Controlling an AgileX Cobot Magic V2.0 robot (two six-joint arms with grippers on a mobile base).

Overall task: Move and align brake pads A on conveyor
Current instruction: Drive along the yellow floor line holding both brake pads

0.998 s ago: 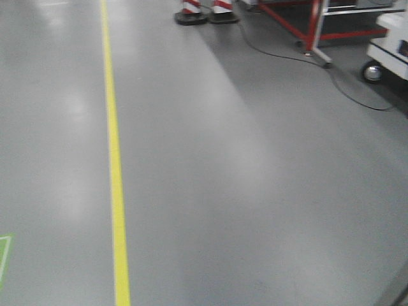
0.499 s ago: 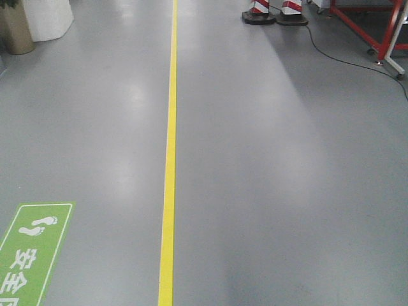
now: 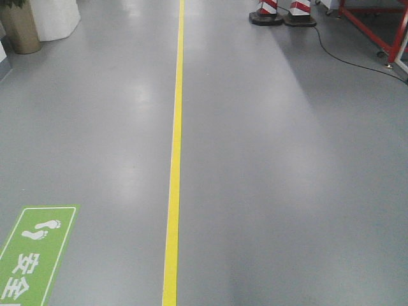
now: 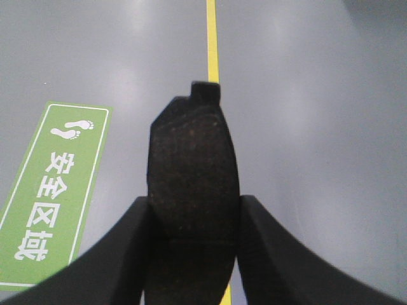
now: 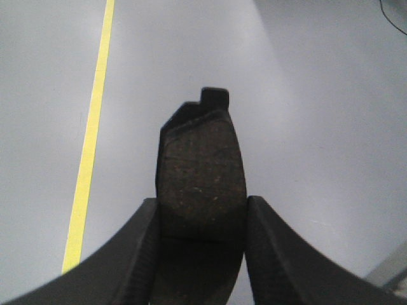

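My left gripper point(image 4: 194, 213) is shut on a dark brake pad point(image 4: 192, 162); the pad stands out forward between the two black fingers, over the grey floor. My right gripper point(image 5: 202, 216) is shut on a second dark brake pad point(image 5: 202, 171), held the same way, with its small tab at the far end. Both pads hang in the air above the floor. The conveyor and the other pads are out of view. Neither gripper shows in the front view.
A yellow floor line point(image 3: 175, 159) runs straight ahead. A green floor sign point(image 3: 32, 261) with footprints lies at the lower left. Two red-and-white cones point(image 3: 284, 13), a red frame point(image 3: 382, 25) and a black cable point(image 3: 347, 57) are at the far right. A white pillar point(image 3: 54, 16) stands far left.
The front view has swung left: the yellow line has shifted from the left to the centre, and the green sign and white pillar have come into view. The red frame now shows further right in the view.
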